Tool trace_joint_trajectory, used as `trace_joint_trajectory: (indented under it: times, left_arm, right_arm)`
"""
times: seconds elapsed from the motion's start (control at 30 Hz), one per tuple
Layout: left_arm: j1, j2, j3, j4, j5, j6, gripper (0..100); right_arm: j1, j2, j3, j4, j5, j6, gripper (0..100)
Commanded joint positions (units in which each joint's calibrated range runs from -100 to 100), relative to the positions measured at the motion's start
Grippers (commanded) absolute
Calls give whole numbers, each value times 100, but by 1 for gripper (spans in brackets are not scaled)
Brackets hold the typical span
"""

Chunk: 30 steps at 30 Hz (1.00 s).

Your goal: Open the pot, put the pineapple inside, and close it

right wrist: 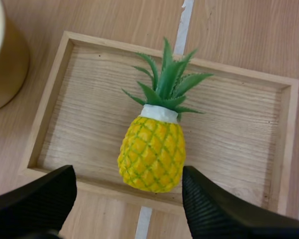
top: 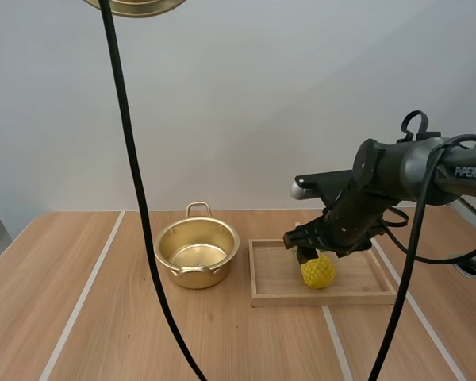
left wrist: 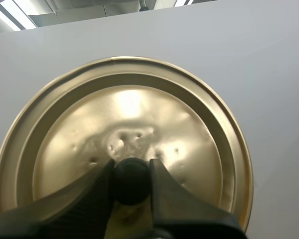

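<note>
Stage shown: pot opened, fruit not yet picked up.

My left tool (left wrist: pixel 131 168) is closed on the black knob (left wrist: pixel 131 181) of the round brass-coloured metal lid (left wrist: pixel 122 124) and holds it high above the light wooden bench (top: pixel 79 317), well clear of everything below. The brass-coloured two-handled metal pot (top: pixel 196 254) stands uncovered on the bench, upright and, as far as the high view shows, with nothing inside.

At 3 o'clock from the pot, just beside it but apart, lies the shallow rectangular wooden tray (top: pixel 274 295). The yellow plastic pineapple with a green leaf crown (right wrist: pixel 153 152) lies on its side in the tray, near the tray's front rim.

My right tool (right wrist: pixel 129 204) hangs just over the pineapple with its two fingers spread wide, one on each side of the yellow body; neither finger appears to touch it.

By my reading, the first step, opening, is done. Three remain:
- closing on the pineapple and lifting it;
- carrying it toward 9 o'clock and releasing it into the pot;
- lowering the lid back onto the rim.
</note>
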Motion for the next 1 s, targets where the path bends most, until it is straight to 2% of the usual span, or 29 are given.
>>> trace_joint_trajectory:
  times: [0.0, 0.6, 0.97]
  left_arm:
    - [-18, -30, -25, -52, -120, -54, 0]
    - [-18, -30, -25, -52, -120, -54, 0]
    - [-18, -30, -25, -52, -120, -54, 0]
  right_arm:
    - [-29, 121, 45, 42, -157, -87, 99]
    - [-29, 729, 62, 31, -1089, -271, 99]
    - [-29, 1081, 62, 31, -1202, -312, 99]
